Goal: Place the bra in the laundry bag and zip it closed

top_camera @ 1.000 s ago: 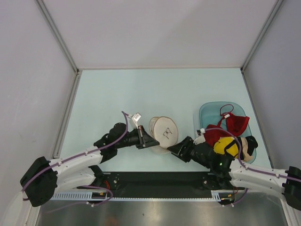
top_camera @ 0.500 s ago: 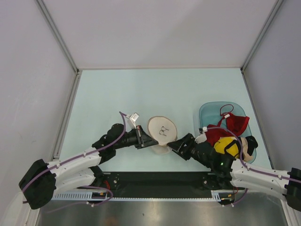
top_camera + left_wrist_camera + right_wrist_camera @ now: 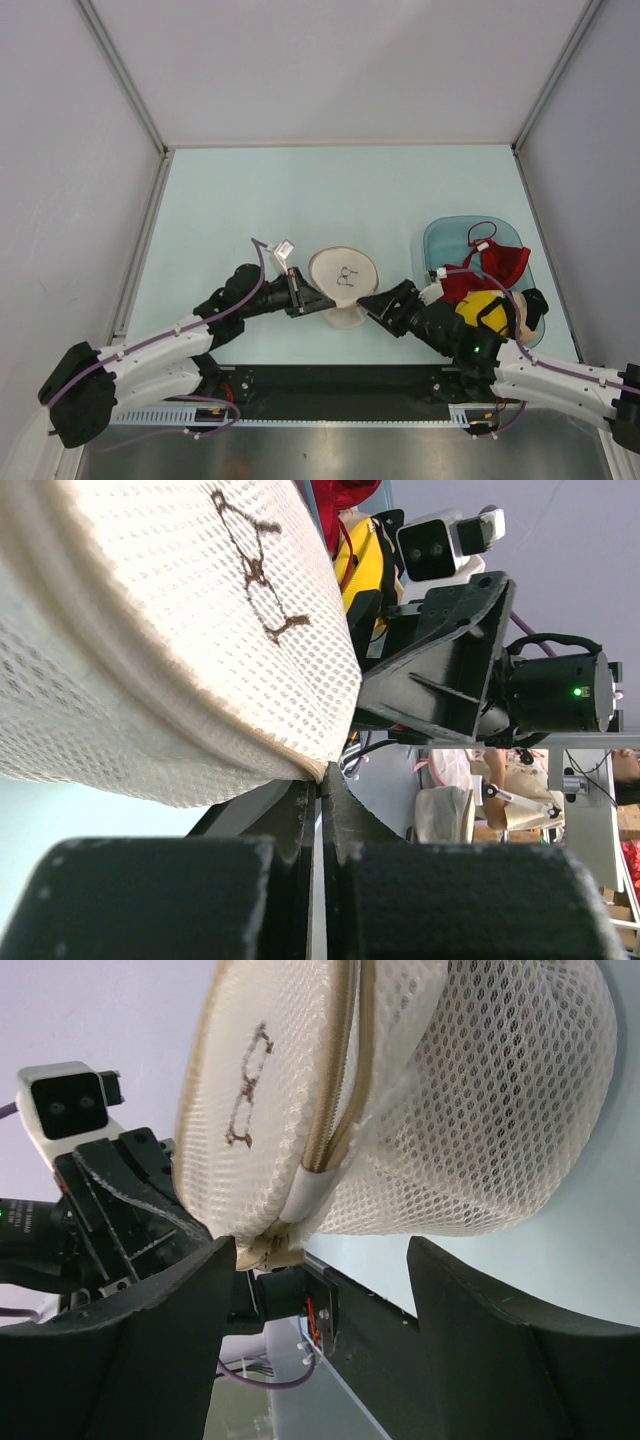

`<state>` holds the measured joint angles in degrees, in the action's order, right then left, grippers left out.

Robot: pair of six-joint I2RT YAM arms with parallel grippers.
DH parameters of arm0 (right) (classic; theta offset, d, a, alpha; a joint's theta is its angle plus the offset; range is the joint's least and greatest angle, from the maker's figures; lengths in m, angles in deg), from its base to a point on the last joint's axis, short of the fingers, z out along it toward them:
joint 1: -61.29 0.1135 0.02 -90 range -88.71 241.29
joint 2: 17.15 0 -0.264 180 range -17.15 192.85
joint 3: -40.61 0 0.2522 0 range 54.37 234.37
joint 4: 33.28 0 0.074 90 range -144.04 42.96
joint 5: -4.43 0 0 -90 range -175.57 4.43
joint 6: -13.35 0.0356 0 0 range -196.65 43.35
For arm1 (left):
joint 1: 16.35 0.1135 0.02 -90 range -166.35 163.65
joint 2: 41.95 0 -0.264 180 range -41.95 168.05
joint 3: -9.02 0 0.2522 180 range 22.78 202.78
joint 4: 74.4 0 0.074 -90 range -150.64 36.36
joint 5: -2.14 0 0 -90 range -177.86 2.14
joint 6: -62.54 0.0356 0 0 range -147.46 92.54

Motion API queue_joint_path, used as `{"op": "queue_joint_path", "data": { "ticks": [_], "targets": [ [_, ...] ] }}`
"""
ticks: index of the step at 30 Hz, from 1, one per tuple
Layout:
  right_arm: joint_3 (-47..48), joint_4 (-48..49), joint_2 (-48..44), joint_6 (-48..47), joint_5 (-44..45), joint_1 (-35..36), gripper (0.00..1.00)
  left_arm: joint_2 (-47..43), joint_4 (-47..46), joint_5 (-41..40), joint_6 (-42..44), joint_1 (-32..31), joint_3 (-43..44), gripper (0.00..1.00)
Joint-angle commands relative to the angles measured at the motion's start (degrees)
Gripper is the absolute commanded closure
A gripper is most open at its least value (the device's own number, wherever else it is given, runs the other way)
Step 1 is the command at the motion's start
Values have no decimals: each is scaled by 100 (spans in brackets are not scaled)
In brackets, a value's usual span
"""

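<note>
The laundry bag (image 3: 345, 278), round cream mesh with a dark logo on its upper face, sits between the two arms near the table's front. My left gripper (image 3: 325, 300) is shut, pinching the bag's rim (image 3: 318, 770) on its near left side. My right gripper (image 3: 370, 302) stands open at the bag's near right edge. In the right wrist view the bulging bag (image 3: 450, 1110) fills the space ahead of the right gripper (image 3: 320, 1260), and the tan zip end (image 3: 262, 1250) lies against the left finger (image 3: 175, 1300), ungripped. The bra is visible.
A translucent teal basket (image 3: 440, 240) at the right holds a red bra (image 3: 500, 262) and a yellow-and-black garment (image 3: 480, 308), right behind the right arm. A black base strip (image 3: 330, 385) runs along the near edge. Grey walls enclose the table.
The right jaws have spread wider. The bag's logo face has dropped flatter over the lower half and shifted slightly left. The left gripper has kept its pinch on the rim.
</note>
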<state>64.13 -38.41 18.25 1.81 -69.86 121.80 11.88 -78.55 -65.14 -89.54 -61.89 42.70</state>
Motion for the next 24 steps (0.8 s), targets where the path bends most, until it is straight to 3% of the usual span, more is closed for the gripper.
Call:
{"op": "queue_joint_path", "data": {
  "ticks": [1,11,15,24],
  "targets": [
    [114,-89,-349,82,354,-22,24,-91,-116,119,-67,36,-111,100],
    [35,174,-86,144,223,-180,23,-179,-151,145,-120,36,-147,100],
    [211,-308,151,345,187,-127,23,-240,-63,145,-93,36,-111,100],
    [69,886,599,100,152,-311,31,-373,-20,198,-155,36,-181,100]
  ]
}}
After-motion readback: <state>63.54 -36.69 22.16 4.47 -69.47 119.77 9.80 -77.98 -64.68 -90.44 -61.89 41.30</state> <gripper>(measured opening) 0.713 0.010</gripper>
